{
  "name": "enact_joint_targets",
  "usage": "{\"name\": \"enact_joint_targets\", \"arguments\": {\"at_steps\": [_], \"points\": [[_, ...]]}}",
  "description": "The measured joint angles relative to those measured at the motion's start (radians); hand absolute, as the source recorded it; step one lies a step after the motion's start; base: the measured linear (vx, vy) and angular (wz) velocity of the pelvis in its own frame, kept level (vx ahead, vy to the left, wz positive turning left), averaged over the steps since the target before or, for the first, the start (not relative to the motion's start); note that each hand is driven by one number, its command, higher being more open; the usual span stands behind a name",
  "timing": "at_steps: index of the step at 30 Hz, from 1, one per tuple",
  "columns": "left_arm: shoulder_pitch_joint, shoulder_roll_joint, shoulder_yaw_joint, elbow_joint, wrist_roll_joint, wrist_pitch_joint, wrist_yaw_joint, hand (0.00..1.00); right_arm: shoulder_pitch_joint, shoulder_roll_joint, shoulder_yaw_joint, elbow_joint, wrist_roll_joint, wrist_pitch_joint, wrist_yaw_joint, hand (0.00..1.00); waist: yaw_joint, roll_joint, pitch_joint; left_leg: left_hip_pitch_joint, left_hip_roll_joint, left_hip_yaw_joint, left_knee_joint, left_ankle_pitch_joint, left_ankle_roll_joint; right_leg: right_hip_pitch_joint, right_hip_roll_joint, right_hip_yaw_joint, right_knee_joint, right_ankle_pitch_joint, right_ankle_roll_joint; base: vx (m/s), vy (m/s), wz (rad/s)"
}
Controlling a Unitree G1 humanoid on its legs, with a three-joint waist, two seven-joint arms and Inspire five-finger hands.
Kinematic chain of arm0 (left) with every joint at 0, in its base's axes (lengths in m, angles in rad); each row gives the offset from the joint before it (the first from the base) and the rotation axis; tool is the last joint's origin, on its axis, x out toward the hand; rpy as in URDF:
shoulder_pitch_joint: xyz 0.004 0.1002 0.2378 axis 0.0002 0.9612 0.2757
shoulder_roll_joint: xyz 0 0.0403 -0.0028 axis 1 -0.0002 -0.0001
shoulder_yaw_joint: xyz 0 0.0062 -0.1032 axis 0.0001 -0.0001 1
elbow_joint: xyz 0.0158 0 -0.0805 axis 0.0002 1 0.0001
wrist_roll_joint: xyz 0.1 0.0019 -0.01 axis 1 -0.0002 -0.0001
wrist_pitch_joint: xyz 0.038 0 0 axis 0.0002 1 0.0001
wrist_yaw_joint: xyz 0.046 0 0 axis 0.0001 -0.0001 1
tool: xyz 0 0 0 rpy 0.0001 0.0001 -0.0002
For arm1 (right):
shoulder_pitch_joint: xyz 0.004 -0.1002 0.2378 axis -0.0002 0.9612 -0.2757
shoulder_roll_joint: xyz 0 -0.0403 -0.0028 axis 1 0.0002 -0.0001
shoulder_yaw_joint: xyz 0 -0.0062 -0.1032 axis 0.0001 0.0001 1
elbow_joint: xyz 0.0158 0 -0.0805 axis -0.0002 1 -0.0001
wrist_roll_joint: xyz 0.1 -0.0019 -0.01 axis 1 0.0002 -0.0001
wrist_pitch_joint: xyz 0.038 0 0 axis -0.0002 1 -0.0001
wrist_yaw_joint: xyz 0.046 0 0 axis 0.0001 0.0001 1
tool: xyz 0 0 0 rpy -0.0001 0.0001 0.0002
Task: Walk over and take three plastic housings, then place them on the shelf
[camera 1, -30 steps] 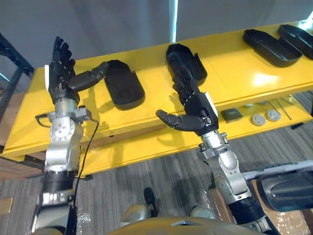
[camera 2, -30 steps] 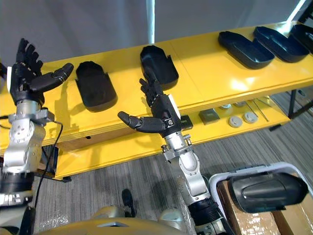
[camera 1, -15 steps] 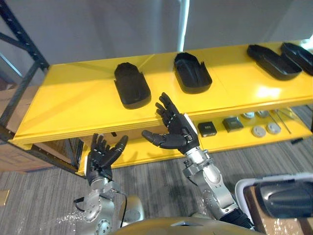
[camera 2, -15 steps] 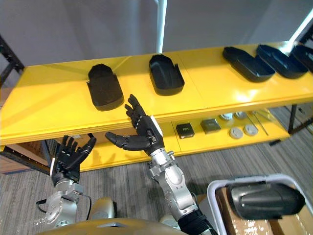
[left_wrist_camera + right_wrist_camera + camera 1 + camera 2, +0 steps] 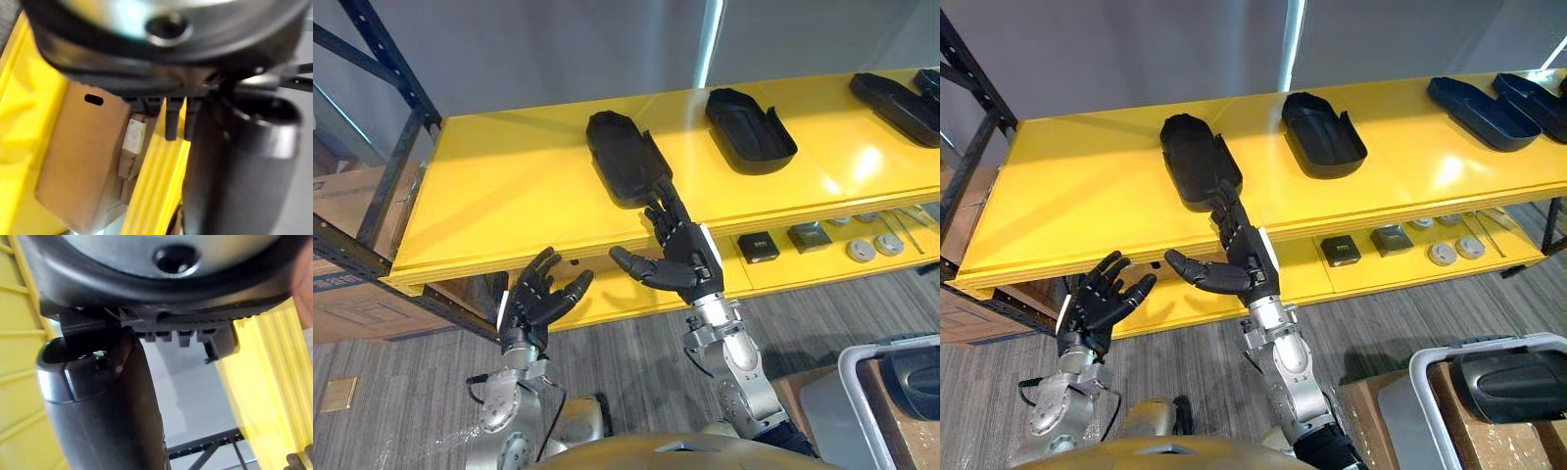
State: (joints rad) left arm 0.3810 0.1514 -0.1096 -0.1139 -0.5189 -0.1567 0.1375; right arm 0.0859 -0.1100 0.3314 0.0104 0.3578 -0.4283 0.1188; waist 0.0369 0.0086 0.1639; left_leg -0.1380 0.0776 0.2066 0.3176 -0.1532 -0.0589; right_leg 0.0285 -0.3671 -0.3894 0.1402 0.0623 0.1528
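The left hand hangs low in front of the yellow shelf, under its front edge, fingers spread and relaxed, holding nothing. The near housing lies on the shelf at about 1 o'clock from it and well apart. Its long axis runs roughly from 11 to 5 o'clock, open side up. The right hand is much the nearer. It is raised at the shelf's front edge, empty, fingers straight and thumb out. The housing sits at 12 o'clock from it, right at the fingertips, though I cannot tell whether they touch. A second housing lies at 2 o'clock from this hand, and further housings lie far off at 3 o'clock. A bin stands at 5 o'clock.
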Motion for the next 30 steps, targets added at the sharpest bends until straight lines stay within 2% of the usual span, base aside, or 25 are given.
{"name": "enact_joint_targets", "arguments": {"at_steps": [2, 5, 7, 9, 11, 13, 15, 17, 20, 24, 27, 30], "points": [[-0.041, -0.017, -0.017, -0.003, -0.006, 0.000, 0.062, 1.00, 0.005, 0.000, -0.063, -0.021, 0.001, 0.000, 0.001, 1.00, -0.018, 0.001, 0.000, -0.025, -0.007, -0.050, -0.060, 0.056, -0.010, -0.012, 0.013, -0.010, 0.002, -0.007, 0.007, -0.01, -0.108, 0.68], [-0.068, -0.064, -0.017, -0.022, -0.029, -0.017, 0.099, 1.00, 0.009, -0.006, -0.104, -0.027, 0.011, 0.001, 0.027, 1.00, -0.014, 0.002, 0.000, -0.053, 0.012, -0.100, -0.109, 0.108, -0.040, -0.017, 0.046, -0.045, 0.004, -0.059, 0.012, -0.03, -0.164, 0.53], [-0.059, -0.079, -0.016, -0.067, -0.024, -0.022, 0.098, 1.00, 0.010, -0.009, -0.104, -0.032, 0.015, 0.002, 0.035, 1.00, -0.013, 0.012, 0.003, -0.057, 0.035, -0.128, -0.132, 0.132, -0.057, -0.007, 0.083, -0.063, 0.004, -0.074, 0.001, -0.06, -0.200, 0.37], [-0.059, -0.080, -0.015, -0.110, -0.026, -0.026, 0.085, 1.00, 0.018, -0.009, -0.103, -0.069, 0.021, 0.009, 0.035, 1.00, -0.012, 0.013, 0.004, -0.062, 0.059, -0.125, -0.147, 0.142, -0.057, 0.011, 0.100, -0.097, -0.004, -0.100, 0.003, -0.05, -0.149, 0.44], [-0.058, -0.083, -0.014, -0.132, -0.028, -0.064, 0.020, 1.00, 0.013, -0.023, -0.105, -0.103, 0.020, 0.009, 0.020, 1.00, 0.007, 0.022, 0.003, -0.050, 0.076, -0.112, -0.168, 0.178, -0.064, 0.022, 0.119, -0.105, -0.008, -0.103, -0.002, -0.02, -0.087, 0.19], [-0.060, -0.085, -0.016, -0.151, -0.028, -0.095, -0.014, 1.00, 0.007, -0.040, -0.105, -0.103, 0.018, 0.009, 0.010, 1.00, 0.016, 0.020, 0.004, -0.014, 0.068, -0.097, -0.211, 0.203, -0.056, 0.020, 0.109, -0.090, 0.005, -0.103, -0.003, 0.01, 0.003, -0.07], [-0.070, -0.079, -0.015, -0.174, -0.021, -0.139, -0.037, 1.00, -0.006, -0.052, -0.096, -0.095, 0.004, 0.009, -0.023, 1.00, 0.018, 0.015, 0.006, 0.025, 0.047, -0.068, -0.253, 0.224, -0.043, 0.004, 0.083, -0.031, 0.038, -0.103, -0.004, -0.02, 0.099, -0.20], [-0.081, -0.067, -0.009, -0.174, -0.021, -0.151, -0.035, 1.00, -0.010, -0.044, -0.097, -0.087, 0.006, 0.009, -0.024, 1.00, 0.016, 0.009, 0.006, 0.032, 0.040, -0.052, -0.256, 0.223, -0.040, -0.001, 0.075, -0.009, 0.039, -0.104, -0.004, -0.05, 0.082, -0.25], [-0.111, -0.054, 0.011, -0.174, 0.020, -0.151, -0.031, 1.00, -0.009, -0.043, -0.114, -0.086, 0.006, 0.006, -0.017, 1.00, 0.011, -0.004, 0.010, 0.046, 0.034, -0.028, -0.292, 0.232, -0.038, -0.011, 0.074, 0.025, 0.027, -0.125, -0.004, -0.08, 0.018, -0.14], [-0.116, -0.054, 0.015, -0.175, 0.020, -0.149, -0.057, 1.00, -0.002, -0.043, -0.155, -0.086, -0.002, 0.005, -0.018, 1.00, 0.004, -0.003, 0.009, 0.078, 0.047, -0.022, -0.363, 0.279, -0.045, -0.010, 0.094, 0.025, 0.016, -0.126, -0.001, -0.05, -0.032, -0.01], [-0.132, -0.049, 0.013, -0.175, 0.064, -0.134, -0.086, 1.00, -0.012, -0.053, -0.211, -0.086, -0.062, 0.005, -0.024, 1.00, -0.006, -0.004, 0.008, 0.082, 0.056, -0.029, -0.401, 0.318, -0.051, -0.012, 0.108, 0.017, 0.013, -0.113, 0.016, 0.00, -0.036, 0.09], [-0.185, -0.021, 0.008, -0.175, 0.099, -0.122, -0.082, 1.00, -0.077, -0.094, -0.255, -0.084, -0.125, 0.005, -0.044, 1.00, -0.012, -0.005, 0.008, 0.083, 0.055, -0.032, -0.401, 0.325, -0.050, -0.011, 0.108, 0.016, 0.014, -0.110, 0.020, 0.01, -0.008, 0.02]]}}
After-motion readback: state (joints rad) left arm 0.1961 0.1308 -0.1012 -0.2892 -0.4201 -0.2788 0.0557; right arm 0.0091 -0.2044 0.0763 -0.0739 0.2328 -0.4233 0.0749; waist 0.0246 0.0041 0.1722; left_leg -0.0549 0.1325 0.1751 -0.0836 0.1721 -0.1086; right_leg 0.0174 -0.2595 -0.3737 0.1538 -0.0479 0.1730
